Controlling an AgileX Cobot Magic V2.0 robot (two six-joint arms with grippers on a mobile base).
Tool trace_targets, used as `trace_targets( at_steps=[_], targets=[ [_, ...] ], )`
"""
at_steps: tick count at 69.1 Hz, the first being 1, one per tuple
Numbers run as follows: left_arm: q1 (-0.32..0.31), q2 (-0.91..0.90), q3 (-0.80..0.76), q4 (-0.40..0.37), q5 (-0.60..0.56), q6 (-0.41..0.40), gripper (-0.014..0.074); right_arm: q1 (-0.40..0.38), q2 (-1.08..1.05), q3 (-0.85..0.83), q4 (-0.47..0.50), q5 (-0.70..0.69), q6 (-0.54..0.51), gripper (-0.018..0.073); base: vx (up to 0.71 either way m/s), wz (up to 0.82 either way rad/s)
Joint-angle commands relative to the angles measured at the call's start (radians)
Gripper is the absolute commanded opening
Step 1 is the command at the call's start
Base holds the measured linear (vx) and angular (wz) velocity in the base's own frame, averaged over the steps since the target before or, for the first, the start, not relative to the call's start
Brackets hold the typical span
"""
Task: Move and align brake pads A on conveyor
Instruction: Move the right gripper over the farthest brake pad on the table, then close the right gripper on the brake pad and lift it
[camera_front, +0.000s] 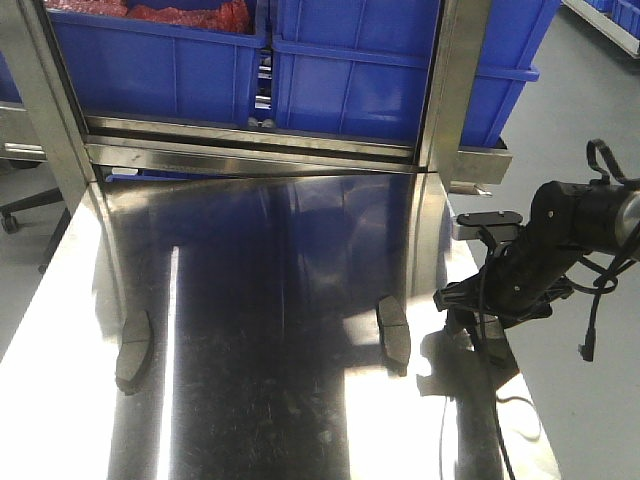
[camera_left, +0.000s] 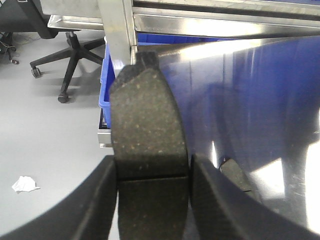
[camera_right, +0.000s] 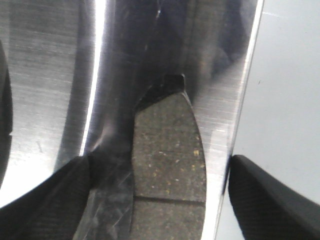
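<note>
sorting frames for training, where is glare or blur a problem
front view: blue bins mirrored in the table, white glare streaks; left wrist view: gripped pad sharp, hotspots on steel beside it; right wrist view: loose pad clear, bright streak beside it

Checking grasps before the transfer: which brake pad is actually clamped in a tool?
The brake pad gripped by the left tool: its fingers press both sides. The pad under the right tool lies free on the steel table, gaps either side.
</note>
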Motion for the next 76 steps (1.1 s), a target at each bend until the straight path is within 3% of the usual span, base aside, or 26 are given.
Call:
trace_targets(
  at_steps=[1, 30, 59, 76],
  targets=[
    [-0.003, -0.013, -0.027, -0.009, -0.080, 0.000, 0.0114, -0.001, -0.041, -0.028, 0.000, -0.011, 0.001, 0.0495, 0.00, 0.00],
    [-0.003, -0.013, -0.027, -0.009, -0.079, 0.000, 0.0114, -0.001, -0.048, -0.028, 0.000, -0.001, 0.002, 0.0411, 0.00, 0.00],
    [-0.003, -0.013, -0.027, -0.009, -0.079, 0.000, 0.0114, -0.001, -0.064, -0.028, -0.001, -0.001, 0.002, 0.0207, 0.00, 0.00],
    [-0.003, -0.013, -0.027, -0.009, -0.079, 0.000, 0.0115, -0.001, -0.065, -0.028, 0.000, -0.001, 0.002, 0.0181, 0.00, 0.00]
  ],
)
